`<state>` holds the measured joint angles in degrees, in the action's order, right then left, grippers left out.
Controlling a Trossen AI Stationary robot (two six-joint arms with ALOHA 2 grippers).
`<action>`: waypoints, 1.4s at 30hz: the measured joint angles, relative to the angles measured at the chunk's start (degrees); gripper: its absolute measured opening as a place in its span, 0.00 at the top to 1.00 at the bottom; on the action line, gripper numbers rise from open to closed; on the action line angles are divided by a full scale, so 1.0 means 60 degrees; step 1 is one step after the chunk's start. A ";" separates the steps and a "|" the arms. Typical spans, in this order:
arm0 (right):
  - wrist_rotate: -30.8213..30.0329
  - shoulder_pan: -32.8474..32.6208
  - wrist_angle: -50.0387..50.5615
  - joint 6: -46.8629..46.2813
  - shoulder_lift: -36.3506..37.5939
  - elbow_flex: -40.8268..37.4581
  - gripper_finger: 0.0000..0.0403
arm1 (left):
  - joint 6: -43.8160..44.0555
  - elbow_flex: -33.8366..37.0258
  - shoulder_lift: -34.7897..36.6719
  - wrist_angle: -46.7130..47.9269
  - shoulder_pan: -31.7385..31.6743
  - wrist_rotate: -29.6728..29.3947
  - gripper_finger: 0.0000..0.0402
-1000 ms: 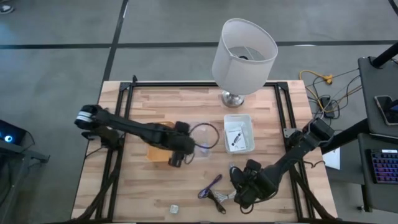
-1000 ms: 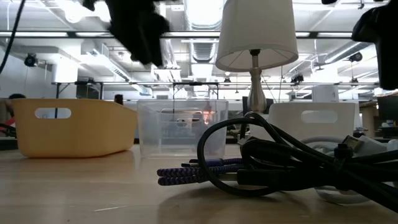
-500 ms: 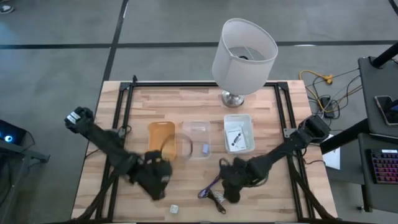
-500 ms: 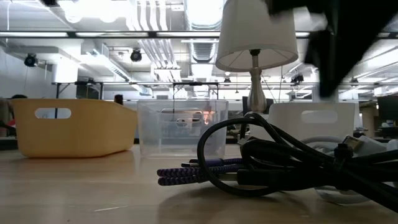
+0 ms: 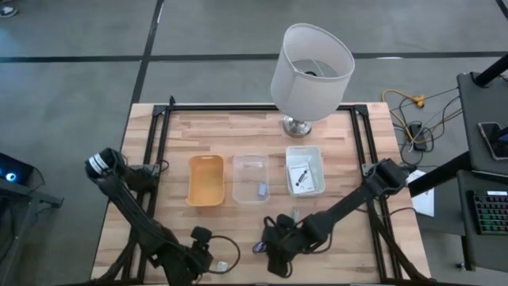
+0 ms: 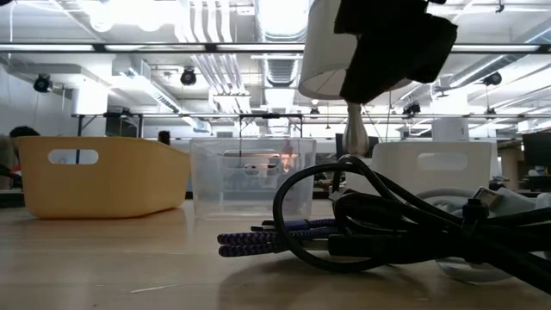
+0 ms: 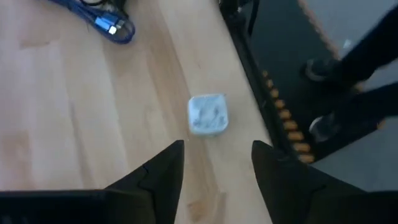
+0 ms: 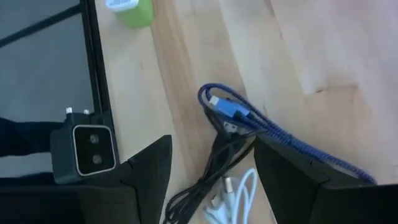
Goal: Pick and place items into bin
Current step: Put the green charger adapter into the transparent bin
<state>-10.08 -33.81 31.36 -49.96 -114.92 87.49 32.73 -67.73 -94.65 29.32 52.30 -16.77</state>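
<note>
A small white-grey cube (image 7: pixel 208 114) lies on the wood near the table's near edge. My left gripper (image 7: pixel 217 168) hangs open just short of it, and the high view shows the gripper (image 5: pixel 213 262) beside the cube (image 5: pixel 224 266). A tangle of cords lies at the near middle: a purple-blue cord (image 8: pixel 249 121), a black cord (image 8: pixel 205 180) and a thin white one (image 8: pixel 233 193). My right gripper (image 8: pixel 211 174) is open above the tangle and touches nothing. The low view shows the gripper's dark body (image 6: pixel 387 43) high above the cords (image 6: pixel 387 224). The small cube has a green side.
Three bins stand in a row mid-table: yellow (image 5: pixel 205 180), clear (image 5: pixel 251 178) with a small item inside, and white (image 5: pixel 305 170) holding a flat packet. The big white lamp (image 5: pixel 311 67) stands at the far edge. A small dark camera block (image 8: pixel 87 149) sits on my left gripper.
My left gripper has swung from over the bins toward the table's near edge and sunk a little, and now hangs beside the small cube. My right gripper has moved toward the table's left and tipped further down over the cords. The cords have not moved.
</note>
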 joint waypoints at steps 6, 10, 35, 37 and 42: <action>-0.0063 -0.0424 0.1729 0.0278 -0.0517 0.1085 0.47 | 0.0231 0.0014 -0.0525 -0.1022 -0.0035 -0.0042 0.42; -0.0938 -0.0688 0.2565 -0.0145 -0.0542 0.1474 0.47 | 0.0239 0.0038 -0.1183 -0.1137 -0.0056 -0.0051 0.31; -0.1101 -0.0799 0.2748 -0.0738 -0.0502 0.1325 0.47 | 0.0441 0.0180 -0.2250 -0.2312 -0.0815 0.0281 0.32; -0.1101 -0.0799 0.2760 -0.0746 -0.0502 0.1306 0.47 | 0.0297 0.0181 -0.2292 -0.2309 -0.0872 0.0330 0.36; -0.1101 -0.0799 0.2780 -0.0750 -0.0494 0.1248 0.47 | 0.0155 0.0208 -0.2292 -0.2295 -0.0919 0.0523 0.47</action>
<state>-16.69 -38.61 48.04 -54.46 -117.89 94.98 33.67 -66.48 -108.40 15.55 46.79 -13.63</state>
